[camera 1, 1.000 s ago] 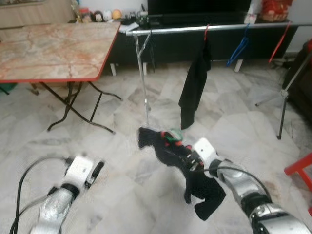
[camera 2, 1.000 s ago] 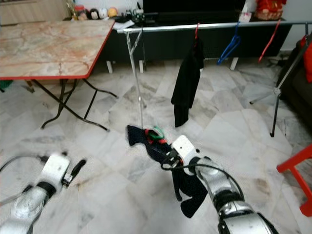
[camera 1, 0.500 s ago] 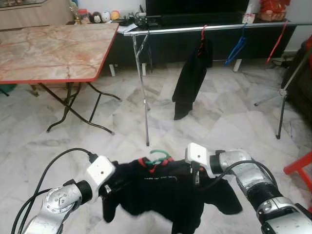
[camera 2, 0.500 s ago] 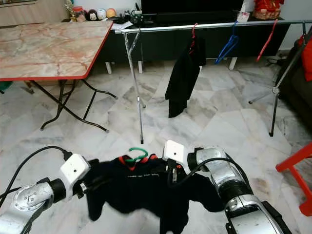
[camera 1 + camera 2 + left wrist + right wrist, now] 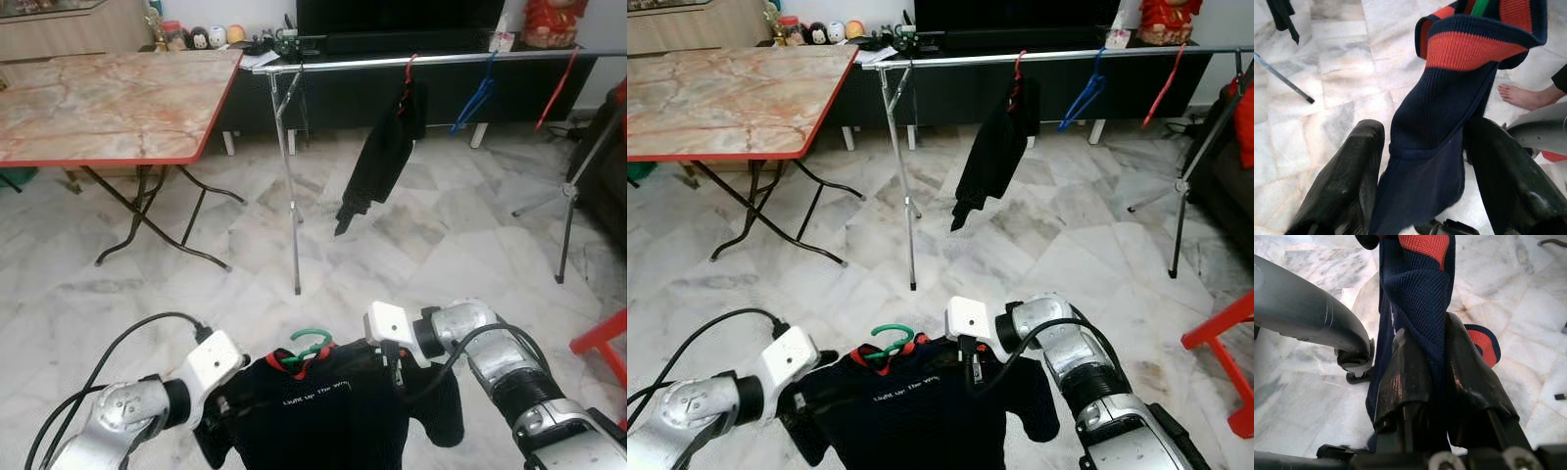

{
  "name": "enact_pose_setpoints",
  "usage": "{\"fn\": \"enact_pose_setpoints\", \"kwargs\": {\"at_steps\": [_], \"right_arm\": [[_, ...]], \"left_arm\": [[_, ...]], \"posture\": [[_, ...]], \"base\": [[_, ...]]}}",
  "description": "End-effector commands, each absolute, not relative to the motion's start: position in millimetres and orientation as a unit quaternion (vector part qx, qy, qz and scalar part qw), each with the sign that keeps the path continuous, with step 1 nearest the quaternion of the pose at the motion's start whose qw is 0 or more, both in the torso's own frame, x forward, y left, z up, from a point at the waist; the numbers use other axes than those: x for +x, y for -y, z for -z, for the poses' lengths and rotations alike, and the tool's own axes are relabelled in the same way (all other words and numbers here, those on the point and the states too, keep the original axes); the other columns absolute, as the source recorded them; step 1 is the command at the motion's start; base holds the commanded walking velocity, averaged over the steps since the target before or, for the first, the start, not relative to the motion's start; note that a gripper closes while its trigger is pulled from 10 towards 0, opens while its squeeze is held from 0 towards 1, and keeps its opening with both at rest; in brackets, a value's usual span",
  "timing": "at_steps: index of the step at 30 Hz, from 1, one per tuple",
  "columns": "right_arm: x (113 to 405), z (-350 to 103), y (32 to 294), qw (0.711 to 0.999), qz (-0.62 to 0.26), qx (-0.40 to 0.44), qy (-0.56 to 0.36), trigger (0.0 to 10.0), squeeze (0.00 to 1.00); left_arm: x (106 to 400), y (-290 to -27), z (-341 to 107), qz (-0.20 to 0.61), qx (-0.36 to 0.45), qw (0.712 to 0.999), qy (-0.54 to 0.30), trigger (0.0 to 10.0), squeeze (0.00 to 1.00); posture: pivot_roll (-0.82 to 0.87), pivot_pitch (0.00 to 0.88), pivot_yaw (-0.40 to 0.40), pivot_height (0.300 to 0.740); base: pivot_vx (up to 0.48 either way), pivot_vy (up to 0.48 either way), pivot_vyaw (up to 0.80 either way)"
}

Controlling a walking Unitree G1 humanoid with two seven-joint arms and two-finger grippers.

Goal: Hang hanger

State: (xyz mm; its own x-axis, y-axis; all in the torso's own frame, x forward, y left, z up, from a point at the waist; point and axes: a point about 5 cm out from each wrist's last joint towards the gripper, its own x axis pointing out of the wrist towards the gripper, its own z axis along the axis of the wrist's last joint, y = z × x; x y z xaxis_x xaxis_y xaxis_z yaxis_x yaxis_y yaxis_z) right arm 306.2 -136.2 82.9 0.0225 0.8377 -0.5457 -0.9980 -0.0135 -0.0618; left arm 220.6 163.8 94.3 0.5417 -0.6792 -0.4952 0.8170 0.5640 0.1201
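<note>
The right gripper holds a dark shirt on its green hanger (image 5: 312, 345), low centre of the eye views

Wrist views: right gripper (image 5: 1436, 363) pinches the shirt (image 5: 1415, 289); left gripper (image 5: 1422, 164) straddles it, jaws apart. Keeping the hook upright would help it reach the rail (image 5: 431, 61), top of frame

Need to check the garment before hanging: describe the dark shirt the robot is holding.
The shirt is dark navy knit with an orange-red collar band and small white chest lettering. It hangs spread on a green hanger, low above the marble floor. The right gripper pinches one shoulder; the left gripper's open fingers straddle the other.
</note>
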Motion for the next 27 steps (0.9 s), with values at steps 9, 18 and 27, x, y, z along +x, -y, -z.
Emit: {"fn": "enact_pose_setpoints", "kwargs": {"at_steps": [9, 18, 27], "right_arm": [[304, -92, 121, 0.668, -0.7, -0.205, -0.144, 10.0, 0.0], [309, -100, 117, 0.675, -0.696, -0.204, -0.133, 10.0, 0.0], [312, -102, 116, 0.679, -0.693, -0.203, -0.13, 10.0, 0.0]], "left_arm": [[228, -156, -97, 0.441, 0.155, 0.862, -0.195, 10.0, 0.0], [226, -154, -97, 0.45, 0.15, 0.857, -0.202, 0.0, 0.0], [225, -154, -99, 0.455, 0.144, 0.855, -0.203, 0.0, 0.0]], "posture": [[0.03, 0.0, 0.024, 0.74], [0.03, 0.0, 0.019, 0.74], [0.03, 0.009, 0.018, 0.74]], "base": [[0.0, 0.0, 0.0], [0.0, 0.0, 0.0], [0.0, 0.0, 0.0]]}}
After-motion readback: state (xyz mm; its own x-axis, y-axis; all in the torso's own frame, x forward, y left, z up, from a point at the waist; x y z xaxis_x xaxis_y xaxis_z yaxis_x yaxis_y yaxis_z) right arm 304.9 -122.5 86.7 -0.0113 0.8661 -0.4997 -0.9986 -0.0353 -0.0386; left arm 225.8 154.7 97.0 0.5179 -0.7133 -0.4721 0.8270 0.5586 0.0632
